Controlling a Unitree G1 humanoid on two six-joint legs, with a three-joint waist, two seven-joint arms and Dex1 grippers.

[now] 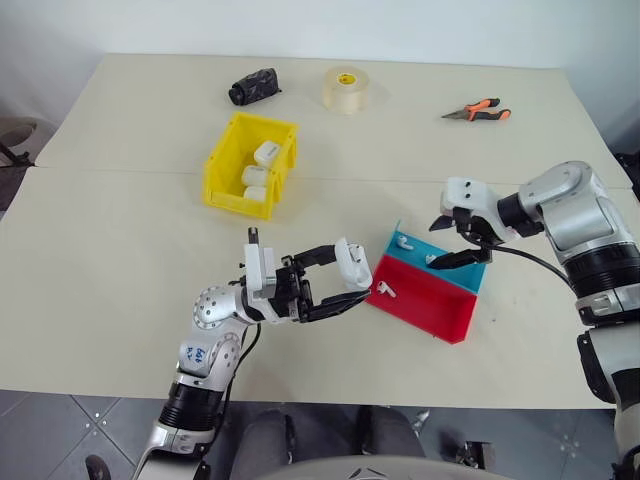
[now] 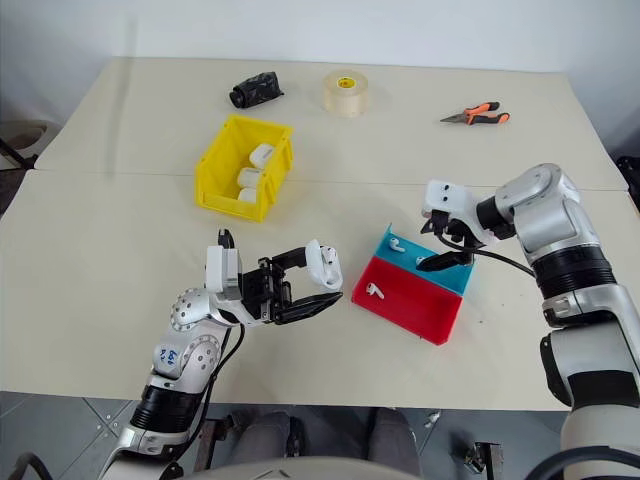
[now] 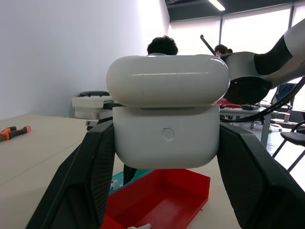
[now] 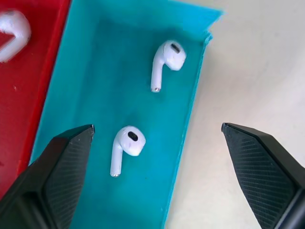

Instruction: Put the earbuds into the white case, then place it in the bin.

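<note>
My left gripper (image 1: 350, 276) is shut on the white case (image 1: 353, 262), held above the table just left of the tray. In the left wrist view the case (image 3: 167, 114) sits between the fingers (image 3: 81, 176) with its lid slightly ajar. My right gripper (image 4: 157, 128) is open above the tray's teal section (image 4: 95, 71). Two earbuds (image 4: 167, 59) (image 4: 126, 143) lie there, one of them between the fingertips. A third earbud (image 1: 388, 290) lies in the red section (image 1: 430, 300). The yellow bin (image 1: 225, 190) stands farther back on the left.
Three white cases (image 1: 266, 153) lie inside the bin. At the table's far side are a black object (image 1: 254, 86), a roll of tape (image 1: 346, 88) and orange-handled pliers (image 1: 478, 111). People (image 3: 162, 45) sit in the room's background.
</note>
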